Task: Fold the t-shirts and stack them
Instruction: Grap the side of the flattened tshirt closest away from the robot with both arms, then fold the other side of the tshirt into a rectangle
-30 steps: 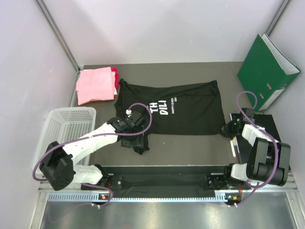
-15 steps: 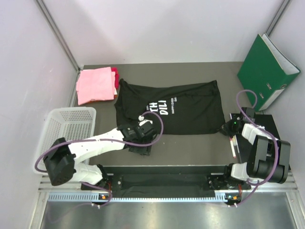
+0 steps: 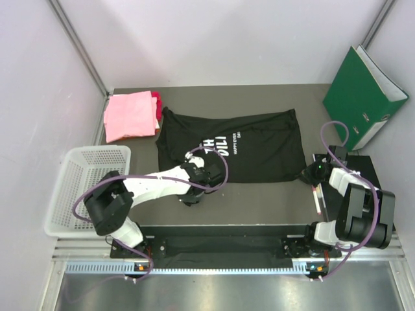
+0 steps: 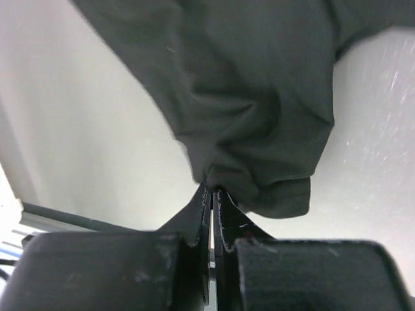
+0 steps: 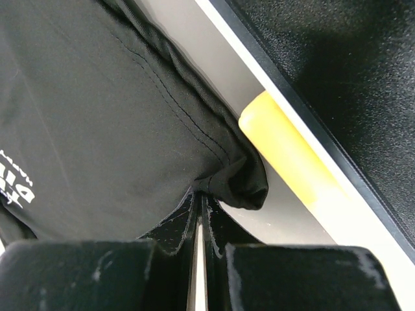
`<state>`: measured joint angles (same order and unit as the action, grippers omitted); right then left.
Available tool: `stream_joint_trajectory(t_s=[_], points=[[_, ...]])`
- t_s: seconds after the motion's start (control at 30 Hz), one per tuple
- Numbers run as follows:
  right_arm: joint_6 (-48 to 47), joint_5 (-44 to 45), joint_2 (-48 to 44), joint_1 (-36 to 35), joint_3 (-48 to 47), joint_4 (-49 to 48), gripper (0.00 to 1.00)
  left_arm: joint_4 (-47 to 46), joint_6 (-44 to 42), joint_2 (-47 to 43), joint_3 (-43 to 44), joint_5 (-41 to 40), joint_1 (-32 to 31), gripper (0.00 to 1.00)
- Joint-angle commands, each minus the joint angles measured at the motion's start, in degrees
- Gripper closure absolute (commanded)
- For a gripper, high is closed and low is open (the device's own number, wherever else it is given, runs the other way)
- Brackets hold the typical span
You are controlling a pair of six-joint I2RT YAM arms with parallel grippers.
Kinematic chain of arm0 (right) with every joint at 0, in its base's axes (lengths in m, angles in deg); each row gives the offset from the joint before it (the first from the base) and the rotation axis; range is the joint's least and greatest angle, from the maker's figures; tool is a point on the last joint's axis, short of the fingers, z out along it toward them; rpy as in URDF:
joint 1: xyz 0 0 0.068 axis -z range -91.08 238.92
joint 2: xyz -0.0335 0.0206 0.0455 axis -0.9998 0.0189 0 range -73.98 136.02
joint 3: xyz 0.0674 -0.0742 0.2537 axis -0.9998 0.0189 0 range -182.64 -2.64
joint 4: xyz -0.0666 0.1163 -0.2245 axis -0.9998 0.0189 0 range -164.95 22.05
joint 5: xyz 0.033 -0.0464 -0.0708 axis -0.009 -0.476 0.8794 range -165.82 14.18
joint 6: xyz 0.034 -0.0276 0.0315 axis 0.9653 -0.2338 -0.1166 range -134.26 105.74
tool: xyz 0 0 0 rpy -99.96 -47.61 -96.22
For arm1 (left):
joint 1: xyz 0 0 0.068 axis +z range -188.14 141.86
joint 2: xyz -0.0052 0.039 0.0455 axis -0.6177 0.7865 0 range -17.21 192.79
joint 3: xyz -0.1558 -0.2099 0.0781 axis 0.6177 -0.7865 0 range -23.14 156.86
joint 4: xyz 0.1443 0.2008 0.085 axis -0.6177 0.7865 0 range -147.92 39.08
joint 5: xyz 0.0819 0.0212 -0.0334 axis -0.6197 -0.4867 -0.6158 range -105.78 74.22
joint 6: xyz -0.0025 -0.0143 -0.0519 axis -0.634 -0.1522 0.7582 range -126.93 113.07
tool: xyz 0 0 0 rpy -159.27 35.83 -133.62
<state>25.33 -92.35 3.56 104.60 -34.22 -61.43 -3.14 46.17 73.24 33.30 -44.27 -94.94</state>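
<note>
- Top view: the black shirt (image 3: 240,146) lies spread on the dark bench (image 3: 259,204), ready for a fold. The pink shirts (image 3: 131,115) wait folded at the far left corner. Pale walls (image 3: 227,45) close the bench in.
- Left wrist view: my left hand (image 4: 212,193) is clenched on the edge of the sleeve (image 4: 272,149), I think to lift it.
- Right wrist view: my right hand (image 5: 198,197) pinches the hem corner (image 5: 237,181) tight, so I judge both near ends can rise together.

dark grey bench (image 3: 259,197); pale lilac walls (image 3: 214,39) on three sides, metal corner posts (image 3: 78,45); even, soft light.
</note>
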Motion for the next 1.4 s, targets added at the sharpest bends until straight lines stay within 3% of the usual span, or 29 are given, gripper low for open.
stream_joint_trajectory(t_s=[0.0, 0.23, 0.47, 0.83, 1.13, 1.37], points=[[-2.41, -0.60, -1.16, 1.28, -0.95, -0.43, 1.00, 9.62, 6.75, -5.19, 3.50, -6.92, 0.02, 1.00], [-4.00, -1.92, -3.18, 1.63, -2.52, 1.77, 1.00, 19.90, 8.77, -11.44, 6.65, -12.72, 0.46, 1.00], [-5.93, -2.19, -4.32, 1.63, -6.04, 3.27, 0.99, 21.86, 4.65, -7.05, 14.82, -17.65, 3.97, 1.00], [-7.16, -4.12, -1.25, 1.55, -12.81, 1.25, 0.99, 10.70, -8.62, -0.81, 22.47, -16.78, 17.32, 1.00], [-8.30, -8.24, 9.90, 0.58, -20.53, -3.93, 0.98, 1.65, -17.06, 6.22, 29.94, -13.70, 25.94, 1.00], [-10.15, -11.15, 20.27, -1.18, -27.83, -6.22, 0.97, 1.46, -18.74, 14.57, 38.03, -13.08, 29.46, 1.00]])
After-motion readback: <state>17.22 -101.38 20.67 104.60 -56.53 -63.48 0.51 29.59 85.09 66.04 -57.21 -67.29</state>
